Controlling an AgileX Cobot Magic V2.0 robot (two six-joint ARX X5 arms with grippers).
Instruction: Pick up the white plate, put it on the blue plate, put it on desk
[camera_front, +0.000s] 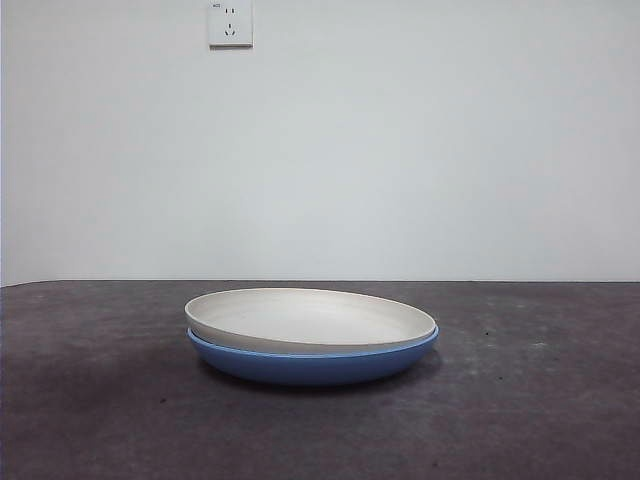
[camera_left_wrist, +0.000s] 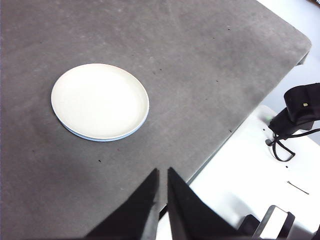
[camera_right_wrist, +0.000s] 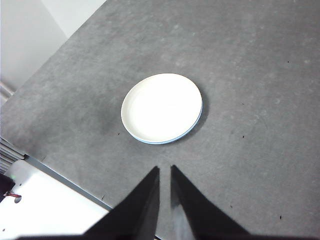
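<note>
White plate (camera_front: 310, 318) sits nested on the blue plate (camera_front: 315, 365), slightly off-centre, mid worktop (camera_front: 90, 400). Stacking step looks done. What remains, by my reading: nothing. Left claw (camera_left_wrist: 162, 180) and right claw (camera_right_wrist: 165, 175) both hang high, well apart from the plates, jaws nearly together, holding nothing.

The white plate (camera_front: 310, 318) sat tilted inside the blue plate (camera_front: 312, 365), right way up. Only a thin blue edge showed under it. Both rested on the dark grey desk (camera_front: 540, 400).
</note>
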